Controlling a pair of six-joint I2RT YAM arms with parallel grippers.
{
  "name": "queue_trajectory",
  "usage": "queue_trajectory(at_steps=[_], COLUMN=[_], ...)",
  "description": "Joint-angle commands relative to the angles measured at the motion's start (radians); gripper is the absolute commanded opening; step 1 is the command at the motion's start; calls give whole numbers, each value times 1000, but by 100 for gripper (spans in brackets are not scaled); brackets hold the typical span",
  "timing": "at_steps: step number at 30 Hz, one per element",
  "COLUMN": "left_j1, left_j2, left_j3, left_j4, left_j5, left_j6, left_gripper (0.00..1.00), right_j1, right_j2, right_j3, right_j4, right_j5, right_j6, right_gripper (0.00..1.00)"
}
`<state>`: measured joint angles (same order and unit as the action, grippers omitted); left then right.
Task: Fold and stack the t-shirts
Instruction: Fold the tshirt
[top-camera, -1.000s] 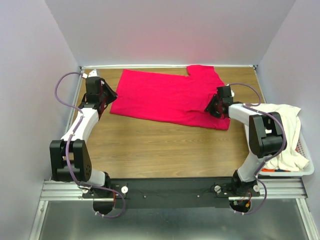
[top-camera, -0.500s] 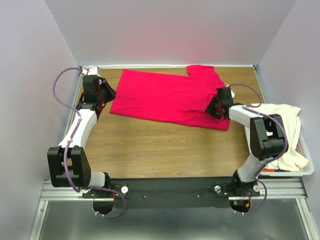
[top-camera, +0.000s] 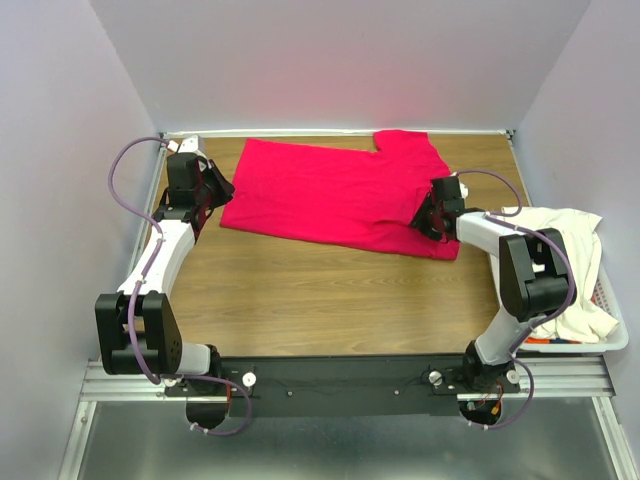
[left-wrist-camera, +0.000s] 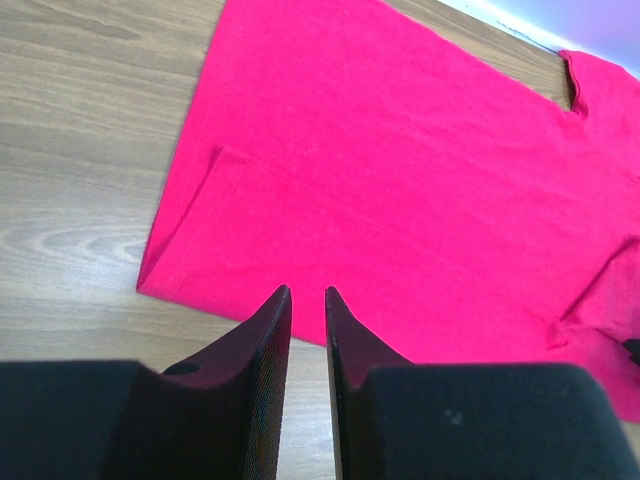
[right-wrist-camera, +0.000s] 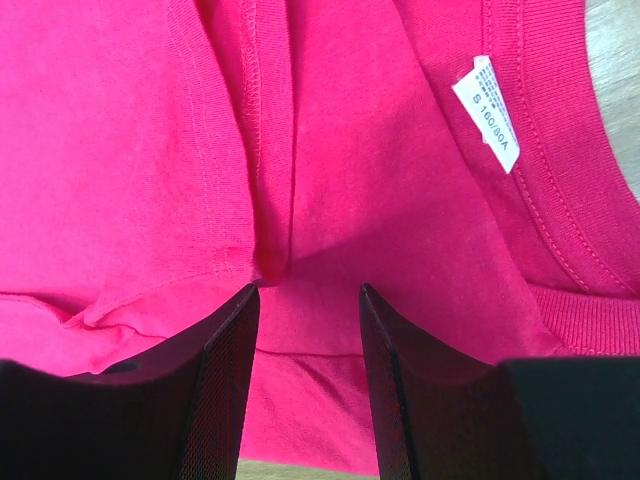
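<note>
The crimson-red t-shirt (top-camera: 335, 195) lies spread flat on the far half of the wooden table, its collar at the right. My left gripper (top-camera: 215, 190) sits at its left hem. In the left wrist view the gripper (left-wrist-camera: 306, 292) is shut to a thin gap, holds nothing, and hovers just short of the shirt's (left-wrist-camera: 400, 170) edge. My right gripper (top-camera: 426, 214) is open low over the shirt's right end. In the right wrist view the gripper (right-wrist-camera: 307, 290) straddles red cloth (right-wrist-camera: 370, 180) below a white size label (right-wrist-camera: 486, 98). The cream-white t-shirt (top-camera: 560, 255) hangs over the basket.
A white slatted laundry basket (top-camera: 616, 335) stands at the table's right edge, beside my right arm. Grey walls close in the left, back and right. Bare wood (top-camera: 320, 290) lies between the shirt and the arm bases.
My left gripper has turned slightly in place at the shirt's left edge. My right gripper has stayed in place over the shirt. The shirt has not moved.
</note>
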<state>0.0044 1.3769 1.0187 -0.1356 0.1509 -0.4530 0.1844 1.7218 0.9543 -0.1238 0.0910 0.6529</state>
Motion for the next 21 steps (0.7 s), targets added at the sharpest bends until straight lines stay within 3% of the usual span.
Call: queue_trajectory(at_steps=[1, 21], left_j1=[-1, -1], left_j2=[-22, -15], left_j3=[-17, -19], left_j4=[22, 25], left_j5=[27, 30], left_j6=[19, 20], left_gripper=[28, 28], right_j1=[10, 13], right_j2=[-18, -4], right_j3=[-11, 3], right_j4=[10, 9], right_j5=[39, 50], right_j6=[-12, -16], right_gripper=[52, 51])
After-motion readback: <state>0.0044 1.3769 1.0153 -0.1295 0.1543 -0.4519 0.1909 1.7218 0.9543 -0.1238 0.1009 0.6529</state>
